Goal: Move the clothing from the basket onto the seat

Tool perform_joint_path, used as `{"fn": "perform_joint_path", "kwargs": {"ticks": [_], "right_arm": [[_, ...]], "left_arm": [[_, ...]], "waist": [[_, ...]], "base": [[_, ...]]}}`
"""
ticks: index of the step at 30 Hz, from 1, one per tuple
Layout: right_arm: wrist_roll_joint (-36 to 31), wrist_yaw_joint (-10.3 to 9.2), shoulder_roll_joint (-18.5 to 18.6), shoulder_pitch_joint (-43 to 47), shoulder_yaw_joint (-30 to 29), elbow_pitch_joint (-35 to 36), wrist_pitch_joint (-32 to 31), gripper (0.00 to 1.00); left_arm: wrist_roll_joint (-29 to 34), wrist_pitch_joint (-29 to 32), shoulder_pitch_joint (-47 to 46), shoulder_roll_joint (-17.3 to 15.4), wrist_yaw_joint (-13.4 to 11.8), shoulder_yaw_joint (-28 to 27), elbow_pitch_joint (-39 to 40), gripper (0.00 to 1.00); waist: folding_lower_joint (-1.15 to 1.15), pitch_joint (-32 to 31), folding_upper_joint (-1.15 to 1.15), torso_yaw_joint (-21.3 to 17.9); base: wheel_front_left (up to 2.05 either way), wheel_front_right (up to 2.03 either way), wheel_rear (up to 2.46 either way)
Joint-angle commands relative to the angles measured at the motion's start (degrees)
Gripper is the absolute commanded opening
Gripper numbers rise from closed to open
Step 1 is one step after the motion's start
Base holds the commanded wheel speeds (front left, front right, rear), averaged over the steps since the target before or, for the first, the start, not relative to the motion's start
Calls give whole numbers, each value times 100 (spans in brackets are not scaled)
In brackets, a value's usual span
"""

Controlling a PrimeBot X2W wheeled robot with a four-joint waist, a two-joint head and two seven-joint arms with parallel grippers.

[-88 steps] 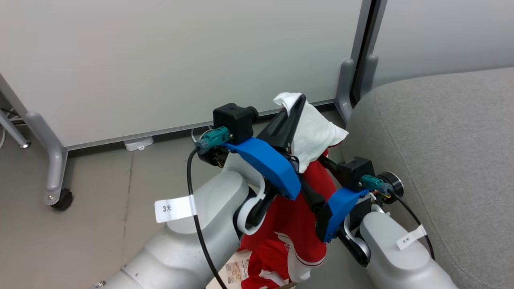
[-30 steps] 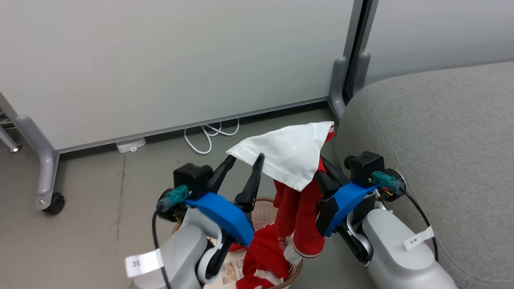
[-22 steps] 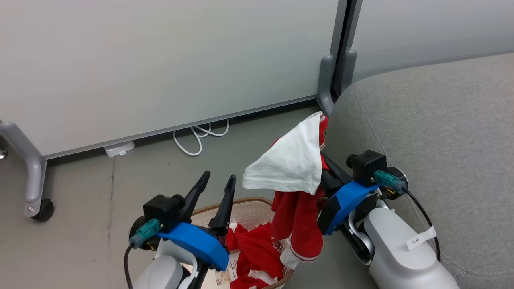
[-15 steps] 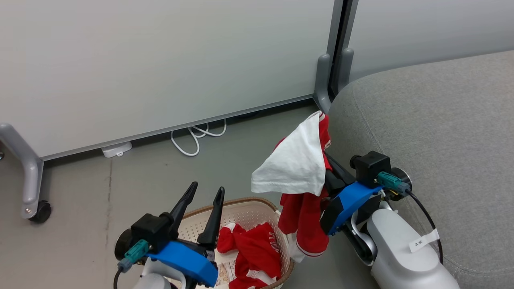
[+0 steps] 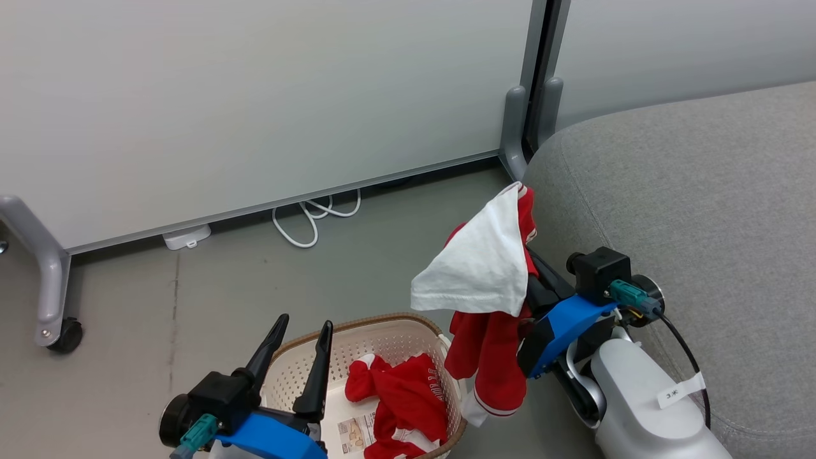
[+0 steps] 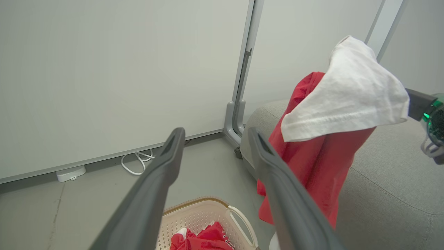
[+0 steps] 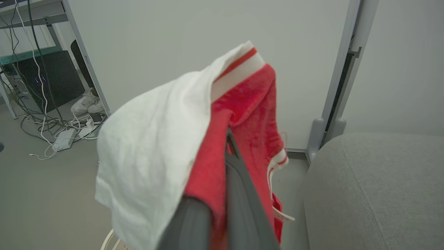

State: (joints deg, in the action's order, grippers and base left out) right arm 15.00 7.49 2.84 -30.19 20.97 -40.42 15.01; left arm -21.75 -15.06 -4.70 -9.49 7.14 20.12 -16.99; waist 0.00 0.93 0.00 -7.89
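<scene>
head view: red-and-white garment [image 5: 488,287] hangs beside the seat [image 5: 688,191]; other clothing [image 5: 401,398] lies in the basket [image 5: 382,320]; left end effector [image 5: 305,320] wide, empty. left wrist view: garment before the seat corner. right wrist view: right end effector [image 7: 229,146] narrow, pinching the garment.

Grey upright post [image 5: 514,127] joins two pale matte wall panels [image 5: 255,95]. Left of post, along panel foot: looped white cable [image 5: 312,220], small white box [image 5: 186,236], curved grey leg on black castor [image 5: 67,335]. Floor [image 5: 159,287] dull grey. Further left of post: tangled cables [image 7: 52,128], white shoes [image 7: 85,104]. Light even, soft.
</scene>
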Motion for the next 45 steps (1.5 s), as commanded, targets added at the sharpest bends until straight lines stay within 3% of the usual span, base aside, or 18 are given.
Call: {"fn": "perform_joint_path", "kwargs": {"ticks": [1,13,35,45], "right_arm": [[-62,1,8,68,-46,12,25,0],[-127,1,9,21,-218,76,24,0],[-310,1,7,276,-576,380,24,0],[-470,1,3,452,-829,450,24,0]], "left_arm": [[77,-18,65,29,42,-57,14,100],[15,-18,-24,-21,38,13,121,100],[-10,-17,-210,-42,39,197,342,100],[-13,-18,-245,-63,39,281,322,100]], "waist": [[0,3,0,0],[0,96,0,-308],[0,276,0,-1947],[0,275,0,-2268]], "base": [[0,0,0],[0,0,0],[0,0,0],[0,0,0]]}}
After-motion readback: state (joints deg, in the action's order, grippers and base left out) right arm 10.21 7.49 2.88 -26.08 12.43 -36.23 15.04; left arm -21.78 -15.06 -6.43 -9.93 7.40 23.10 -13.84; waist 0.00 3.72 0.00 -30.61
